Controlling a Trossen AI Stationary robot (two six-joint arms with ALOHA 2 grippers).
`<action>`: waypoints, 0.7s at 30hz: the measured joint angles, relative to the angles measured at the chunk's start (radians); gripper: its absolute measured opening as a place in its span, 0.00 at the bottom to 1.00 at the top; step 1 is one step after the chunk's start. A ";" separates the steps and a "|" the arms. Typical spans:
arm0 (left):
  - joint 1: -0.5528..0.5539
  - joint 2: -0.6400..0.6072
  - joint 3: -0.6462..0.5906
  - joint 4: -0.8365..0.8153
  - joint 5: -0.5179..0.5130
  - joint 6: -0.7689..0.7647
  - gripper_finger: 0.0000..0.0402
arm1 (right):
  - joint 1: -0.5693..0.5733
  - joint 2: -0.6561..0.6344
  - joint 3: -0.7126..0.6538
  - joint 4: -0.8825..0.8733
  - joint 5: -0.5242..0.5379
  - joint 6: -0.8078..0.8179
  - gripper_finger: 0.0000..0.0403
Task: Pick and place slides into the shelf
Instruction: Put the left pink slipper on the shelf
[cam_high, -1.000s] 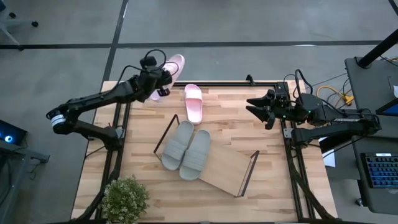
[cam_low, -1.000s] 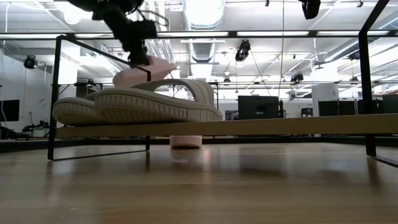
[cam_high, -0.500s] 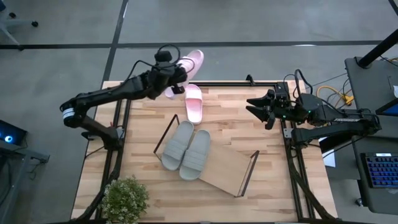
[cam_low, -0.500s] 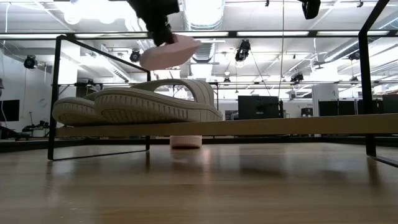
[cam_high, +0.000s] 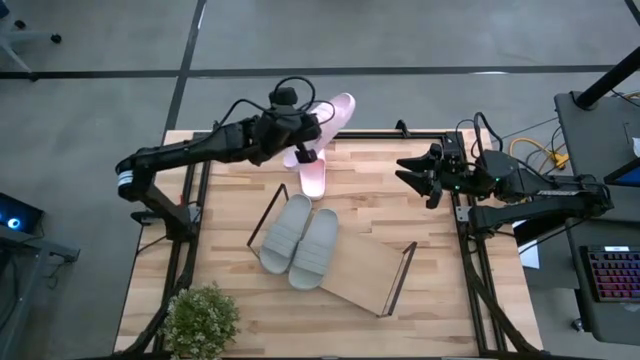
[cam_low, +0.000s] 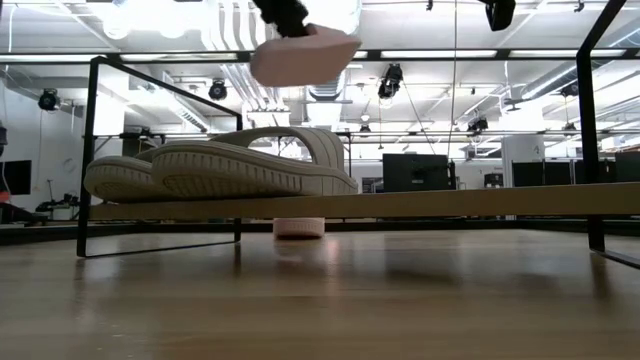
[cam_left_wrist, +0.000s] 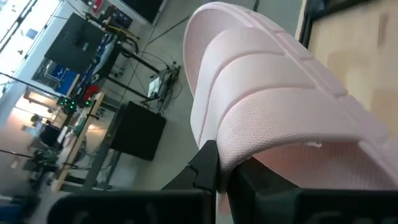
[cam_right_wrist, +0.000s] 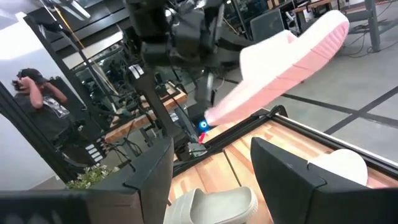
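On the wooden table, the shelf holds both grey slides; left pincer grips a pink slide.

Left end effector is closed on the edge of a light pink slide, its dark fingers pinching the rim beside the wide ribbed strap. The wooden surface lies beyond the slide; floor, cables and dark equipment cabinets are behind.
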 joint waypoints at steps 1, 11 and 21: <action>-0.011 0.004 0.014 -0.005 -0.003 -0.019 0.00 | 0.000 -0.001 0.000 0.000 0.000 0.000 0.51; -0.166 0.072 0.049 -0.014 -0.092 -0.113 0.00 | 0.000 -0.078 0.000 -0.001 0.028 -0.013 0.51; -0.290 0.193 0.189 -0.012 -0.324 -0.147 0.00 | 0.000 -0.152 0.000 -0.030 0.027 -0.019 0.51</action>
